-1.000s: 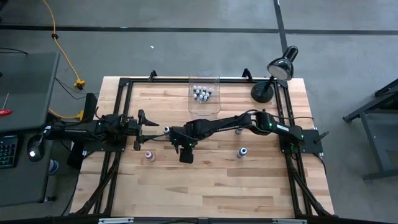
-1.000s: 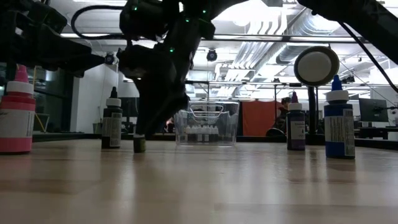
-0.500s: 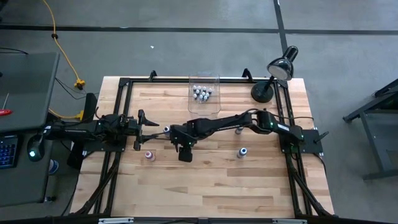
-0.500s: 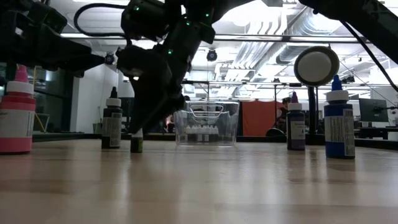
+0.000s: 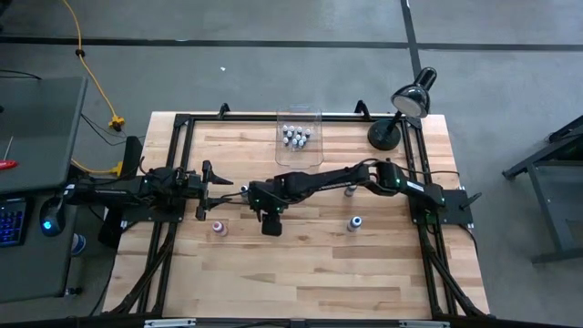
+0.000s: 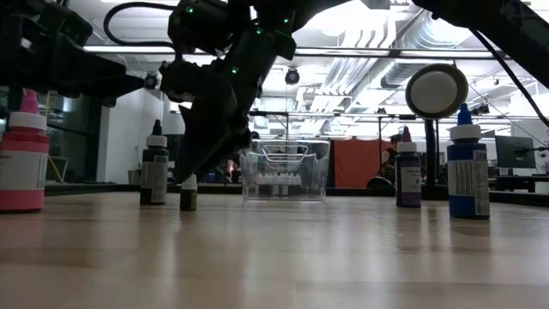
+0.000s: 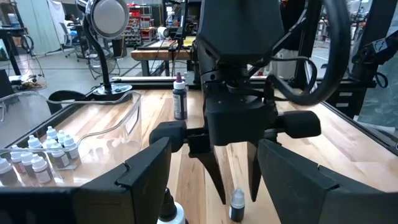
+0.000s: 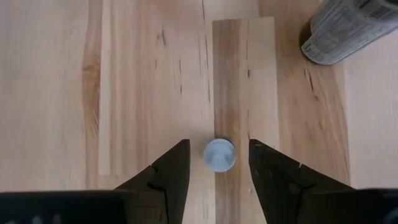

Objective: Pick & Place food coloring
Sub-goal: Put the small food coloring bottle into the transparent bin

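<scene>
Item: small food coloring bottle (image 8: 219, 154), pale cap, upright on the desk (image 5: 319, 264), long axis vertical.

Holder: my right gripper (image 8: 219, 163), fingers apart and straddling the cap, one at 9 o'clock of it, one at 3 o'clock, not yet touching it.

Relation: bottle directly below me, centred in the gap; a straight close should catch it.

Neighbours: left gripper (image 5: 208, 179) idle at 9 o'clock, nearby. Clear bin (image 5: 300, 138) lies at 1 o'clock.
</scene>
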Available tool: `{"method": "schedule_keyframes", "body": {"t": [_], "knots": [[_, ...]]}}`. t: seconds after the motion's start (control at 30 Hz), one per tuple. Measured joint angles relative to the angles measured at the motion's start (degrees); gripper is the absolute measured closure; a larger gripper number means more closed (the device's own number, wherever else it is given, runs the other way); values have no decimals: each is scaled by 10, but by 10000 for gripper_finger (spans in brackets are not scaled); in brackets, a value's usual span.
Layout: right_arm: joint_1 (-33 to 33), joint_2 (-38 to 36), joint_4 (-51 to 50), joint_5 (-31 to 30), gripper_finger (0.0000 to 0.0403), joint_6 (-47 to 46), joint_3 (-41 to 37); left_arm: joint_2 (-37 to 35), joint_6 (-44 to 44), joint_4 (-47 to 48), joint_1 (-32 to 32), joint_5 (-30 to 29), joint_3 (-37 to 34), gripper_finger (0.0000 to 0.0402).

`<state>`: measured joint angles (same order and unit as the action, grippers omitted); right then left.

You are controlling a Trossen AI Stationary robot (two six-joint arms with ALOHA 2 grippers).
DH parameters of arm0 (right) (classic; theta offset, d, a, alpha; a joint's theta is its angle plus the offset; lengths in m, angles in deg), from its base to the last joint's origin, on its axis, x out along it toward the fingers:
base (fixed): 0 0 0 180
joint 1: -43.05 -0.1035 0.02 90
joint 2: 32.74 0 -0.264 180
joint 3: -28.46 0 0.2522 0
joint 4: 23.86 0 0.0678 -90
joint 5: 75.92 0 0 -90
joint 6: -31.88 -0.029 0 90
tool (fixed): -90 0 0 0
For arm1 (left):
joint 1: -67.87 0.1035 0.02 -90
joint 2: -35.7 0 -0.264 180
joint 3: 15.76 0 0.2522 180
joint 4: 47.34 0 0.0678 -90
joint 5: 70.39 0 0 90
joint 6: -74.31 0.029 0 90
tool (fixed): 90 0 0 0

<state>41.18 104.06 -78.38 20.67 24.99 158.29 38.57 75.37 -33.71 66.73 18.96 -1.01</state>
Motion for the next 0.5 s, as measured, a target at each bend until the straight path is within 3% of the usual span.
{"method": "schedule_keyframes", "body": {"t": [0.5], "knots": [[0, 0, -4, 0, 274, 10, 0, 0, 0, 0, 0, 0, 0, 163]]}}
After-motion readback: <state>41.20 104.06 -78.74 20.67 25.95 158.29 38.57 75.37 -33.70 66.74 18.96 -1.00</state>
